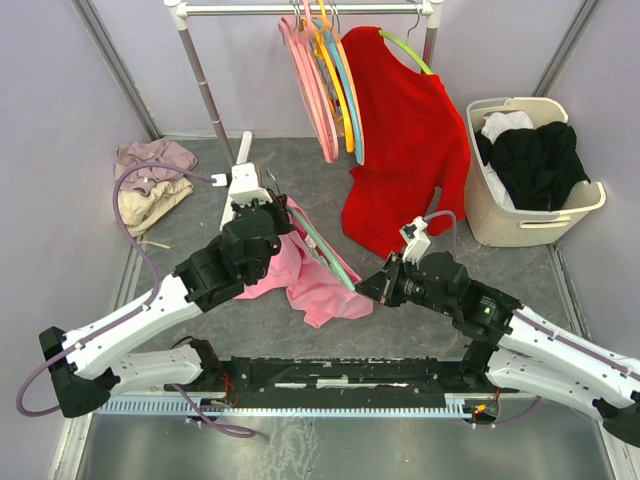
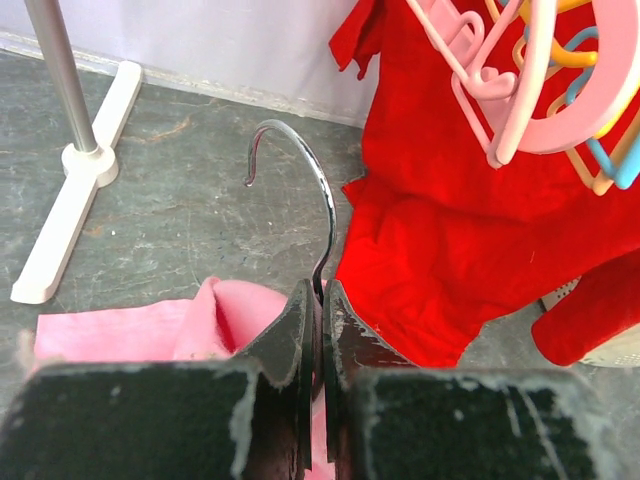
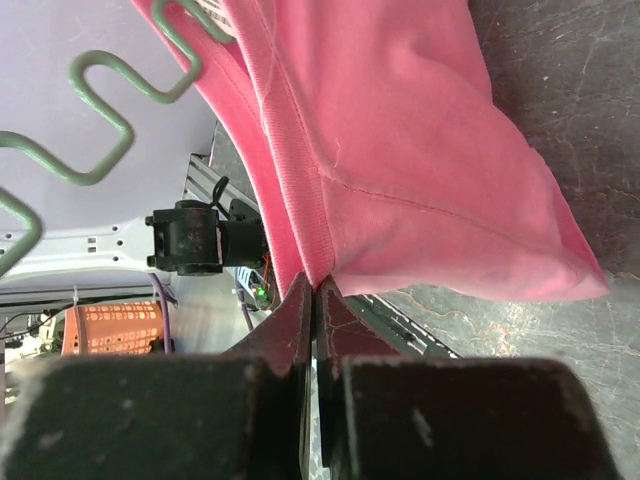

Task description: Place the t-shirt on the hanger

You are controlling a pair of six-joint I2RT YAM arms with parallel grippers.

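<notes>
We see the left end effector (image 2: 320,298) closed on the metal hook of the mint-green hanger (image 2: 327,205). The right end effector (image 3: 316,292) pinches a seamed edge of the pink t-shirt (image 1: 318,292), bunched against the hanger over the grey surface (image 1: 250,322), between both arms.

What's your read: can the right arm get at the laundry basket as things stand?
Probably not yet: the right end effector is shut on the t-shirt, so it's busy. The surface toward the laundry basket looks free, though.
</notes>
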